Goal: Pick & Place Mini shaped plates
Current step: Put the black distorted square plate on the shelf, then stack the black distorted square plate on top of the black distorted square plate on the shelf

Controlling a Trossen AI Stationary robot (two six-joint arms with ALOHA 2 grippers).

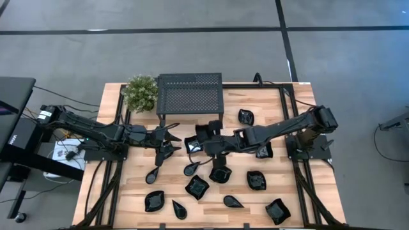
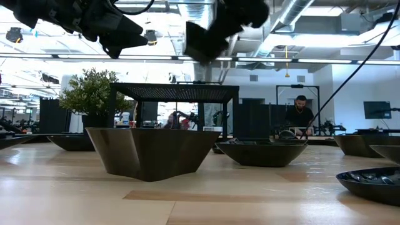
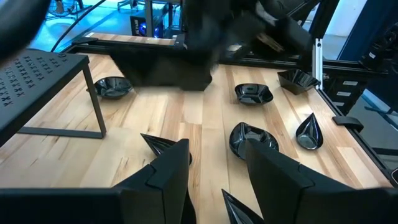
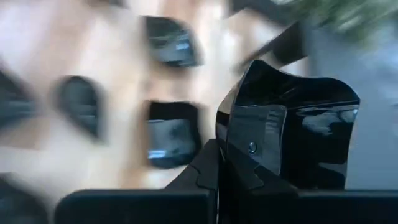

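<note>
Several glossy black mini plates, squarish (image 1: 197,186) and teardrop-shaped (image 1: 153,174), lie on their bases across the wooden table. My right gripper (image 1: 213,138) reaches from the right to the table's middle, just near of the rack, and is shut on one squarish plate (image 4: 292,124). That plate also shows high in the low view (image 2: 201,39). My left gripper (image 3: 214,177) is open and empty. It hovers left of the held plate, above a teardrop plate (image 3: 163,147). My right gripper pinches the squarish plate by its rim (image 4: 239,158), with one finger (image 4: 255,146) lying inside the bowl and the other hidden behind the plate's wall. The plate is lifted clear of the table and tilted on edge (image 2: 201,39).
A black perforated metal rack (image 1: 190,94) stands at the far edge, with a green potted plant (image 1: 140,92) to its left. Plates (image 1: 257,180) crowd the near half of the table. Bare wood shows at the far right (image 1: 281,102). A person (image 2: 300,112) sits beyond the table.
</note>
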